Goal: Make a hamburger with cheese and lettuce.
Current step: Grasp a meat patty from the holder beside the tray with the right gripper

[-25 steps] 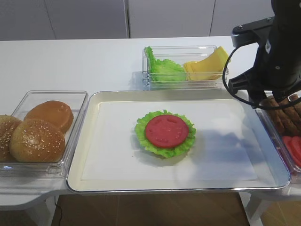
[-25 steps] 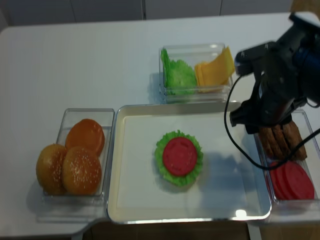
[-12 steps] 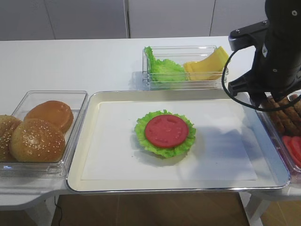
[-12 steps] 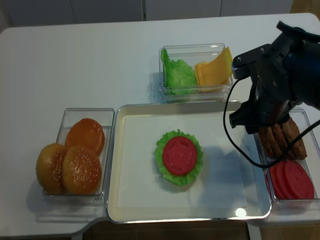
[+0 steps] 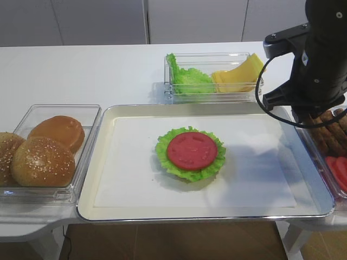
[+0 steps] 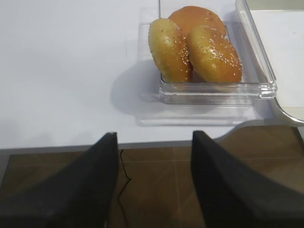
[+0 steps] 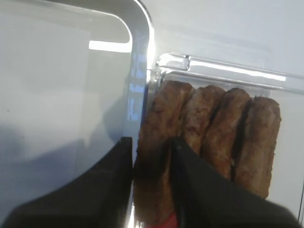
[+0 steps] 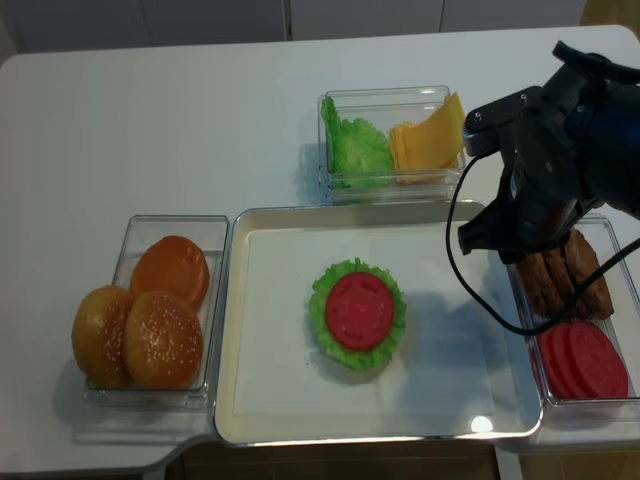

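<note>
Your right gripper (image 7: pixel 151 164) is down in the bin at the table's right edge, its jaws narrowed around the leftmost patty (image 7: pixel 156 142), one finger each side; whether it grips firmly you cannot tell yet. The left gripper (image 6: pixel 153 178) stands open off the table's front-left corner. The hamburger (image 5: pixel 190 153), lettuce topped by a red disc, sits mid-tray (image 5: pixel 97 162). The patty looks light, stiff and rough enough to grip well. Take it by its flat faces and lift straight up, so its neighbours stay put.
</note>
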Available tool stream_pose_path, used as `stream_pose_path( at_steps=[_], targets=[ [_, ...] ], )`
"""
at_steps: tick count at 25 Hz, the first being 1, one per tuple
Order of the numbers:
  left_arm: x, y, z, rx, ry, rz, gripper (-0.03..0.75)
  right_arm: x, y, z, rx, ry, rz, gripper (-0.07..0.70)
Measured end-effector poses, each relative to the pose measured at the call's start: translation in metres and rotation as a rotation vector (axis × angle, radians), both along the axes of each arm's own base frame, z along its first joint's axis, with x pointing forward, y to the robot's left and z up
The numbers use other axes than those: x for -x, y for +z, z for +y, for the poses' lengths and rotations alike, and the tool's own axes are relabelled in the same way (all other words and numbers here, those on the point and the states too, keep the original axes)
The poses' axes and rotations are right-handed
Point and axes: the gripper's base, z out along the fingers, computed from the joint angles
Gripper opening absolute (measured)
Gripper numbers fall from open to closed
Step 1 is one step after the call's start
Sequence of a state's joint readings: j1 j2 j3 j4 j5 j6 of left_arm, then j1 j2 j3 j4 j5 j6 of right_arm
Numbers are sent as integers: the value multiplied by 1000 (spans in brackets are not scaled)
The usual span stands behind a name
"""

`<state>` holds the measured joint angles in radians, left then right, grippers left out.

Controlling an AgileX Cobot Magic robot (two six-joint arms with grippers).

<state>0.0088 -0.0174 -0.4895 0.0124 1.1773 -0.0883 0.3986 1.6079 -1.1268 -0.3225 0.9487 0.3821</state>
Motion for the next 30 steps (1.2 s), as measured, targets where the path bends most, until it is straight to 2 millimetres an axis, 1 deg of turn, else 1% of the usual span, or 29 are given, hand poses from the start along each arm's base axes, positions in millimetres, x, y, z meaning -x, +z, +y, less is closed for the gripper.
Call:
stream_pose_path(
  at_steps=[14,17,20,30],
  targets=[
    [0,0,0,0,0,0,370,-1,-4,0,3,-8,11,206],
    [0,0,0,0,0,0,370,-1,-4,0,4,-9,12,179],
    [0,0,0,0,0,0,370,-1,-3,0,5,-9,13,134],
    [0,0,0,0,0,0,370,-1,-2,0,6,-13,13,128]
  ],
)
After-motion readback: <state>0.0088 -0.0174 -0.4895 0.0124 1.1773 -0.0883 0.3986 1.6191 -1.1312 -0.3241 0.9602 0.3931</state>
